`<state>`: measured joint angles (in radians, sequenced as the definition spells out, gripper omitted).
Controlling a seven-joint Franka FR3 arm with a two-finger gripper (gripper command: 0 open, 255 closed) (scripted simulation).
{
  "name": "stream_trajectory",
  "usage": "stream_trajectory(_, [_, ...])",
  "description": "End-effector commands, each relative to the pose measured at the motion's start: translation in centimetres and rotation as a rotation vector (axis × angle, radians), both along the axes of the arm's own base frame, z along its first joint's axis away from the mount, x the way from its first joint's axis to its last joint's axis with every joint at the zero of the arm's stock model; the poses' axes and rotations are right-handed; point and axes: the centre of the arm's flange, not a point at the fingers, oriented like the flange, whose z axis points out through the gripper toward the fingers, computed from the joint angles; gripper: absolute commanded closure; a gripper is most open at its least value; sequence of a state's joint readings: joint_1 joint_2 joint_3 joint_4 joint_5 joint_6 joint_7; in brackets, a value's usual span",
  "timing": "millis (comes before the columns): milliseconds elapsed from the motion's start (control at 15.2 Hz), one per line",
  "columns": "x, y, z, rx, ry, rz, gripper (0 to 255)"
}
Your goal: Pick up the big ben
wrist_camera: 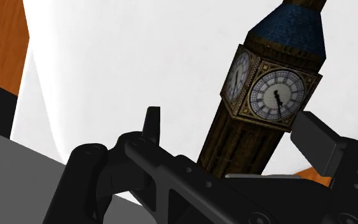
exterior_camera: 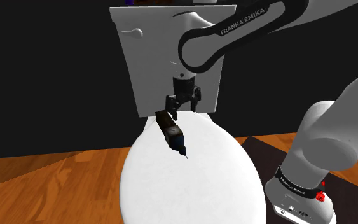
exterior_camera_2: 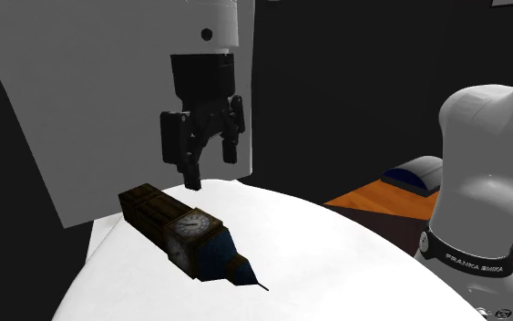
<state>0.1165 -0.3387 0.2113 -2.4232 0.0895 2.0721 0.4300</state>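
My gripper [exterior_camera_2: 210, 169] hangs spread and empty just above the foot end of the clock tower [exterior_camera_2: 186, 228]. I judge that blocky shaft gives flatter sides to clamp than the thin spire would. The clock tower lies on its side on the white toilet lid [exterior_camera: 215, 172], foot towards the tank [exterior_camera: 145, 70], spire pointing away from it. Behind the tank is a black area; below it, wooden floor [exterior_camera: 44, 175].

The brown big ben [exterior_camera_2: 177, 228] has white clock faces and a blue roof; the claw [exterior_camera_2: 210, 169] is black.
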Motion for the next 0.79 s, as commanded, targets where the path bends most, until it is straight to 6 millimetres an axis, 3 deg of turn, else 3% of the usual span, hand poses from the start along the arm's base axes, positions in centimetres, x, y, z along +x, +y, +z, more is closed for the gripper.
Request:
stream_trajectory(0, [1.2, 1.9, -2.0, 0.008, 0.002, -0.005, 0])
stream_trajectory(198, [2.6, 4.4, -4.5, 0.018, 0.007, -0.011, 0])
stream_trajectory(726, [2.6, 4.4, -8.5, 0.018, 0.007, -0.011, 0])
